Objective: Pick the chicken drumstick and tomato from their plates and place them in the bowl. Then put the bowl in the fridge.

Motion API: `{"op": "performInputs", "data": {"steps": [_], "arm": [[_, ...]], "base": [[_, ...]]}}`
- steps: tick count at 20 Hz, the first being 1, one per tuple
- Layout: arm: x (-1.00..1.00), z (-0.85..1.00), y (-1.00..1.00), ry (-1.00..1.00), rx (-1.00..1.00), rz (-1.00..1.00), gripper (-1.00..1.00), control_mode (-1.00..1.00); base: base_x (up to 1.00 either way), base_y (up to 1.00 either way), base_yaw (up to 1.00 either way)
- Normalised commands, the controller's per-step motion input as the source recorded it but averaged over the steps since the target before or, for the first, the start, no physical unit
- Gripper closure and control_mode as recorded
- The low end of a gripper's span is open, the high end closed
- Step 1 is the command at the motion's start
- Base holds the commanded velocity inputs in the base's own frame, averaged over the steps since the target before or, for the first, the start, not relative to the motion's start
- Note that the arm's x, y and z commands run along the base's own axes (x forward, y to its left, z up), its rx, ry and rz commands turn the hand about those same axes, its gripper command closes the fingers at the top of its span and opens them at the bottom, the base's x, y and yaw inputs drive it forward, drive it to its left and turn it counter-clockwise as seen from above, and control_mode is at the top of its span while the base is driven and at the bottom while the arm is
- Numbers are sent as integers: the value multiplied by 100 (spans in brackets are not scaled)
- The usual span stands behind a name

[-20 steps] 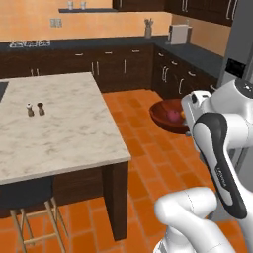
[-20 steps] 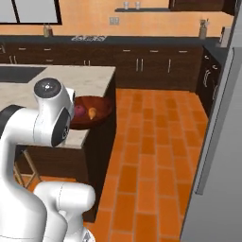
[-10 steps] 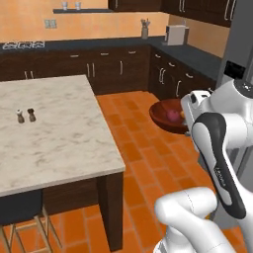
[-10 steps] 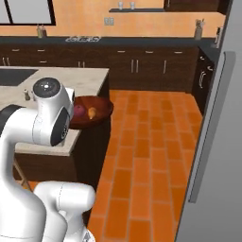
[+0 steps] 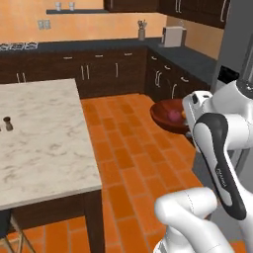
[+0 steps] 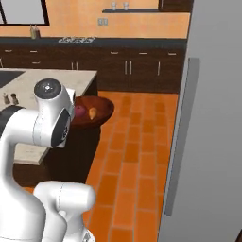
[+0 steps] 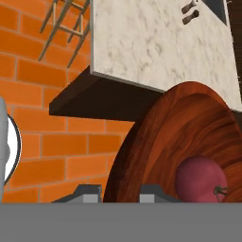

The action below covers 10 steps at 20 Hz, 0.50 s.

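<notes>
Left base view, left to right: two small shakers (image 5: 7, 123) stand on the marble island (image 5: 44, 143), and the bowl (image 5: 170, 115) hangs above the orange tile floor (image 5: 123, 148) with the tomato (image 5: 174, 115) inside. No writing is legible anywhere. In the hand view the gripper (image 7: 120, 191) is clamped on the bowl's rim. The fridge (image 6: 210, 123) stands right in the right base view, and the chicken drumstick (image 6: 92, 113) lies beside the tomato.
</notes>
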Motion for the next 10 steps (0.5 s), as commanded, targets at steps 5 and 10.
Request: {"op": "performInputs", "data": {"steps": [5, 10], "arm": [[0, 0, 0, 0, 0, 0, 100, 100], [0, 0, 0, 0, 0, 0, 100, 100]], "base": [[88, 0, 7], [99, 0, 0]]}}
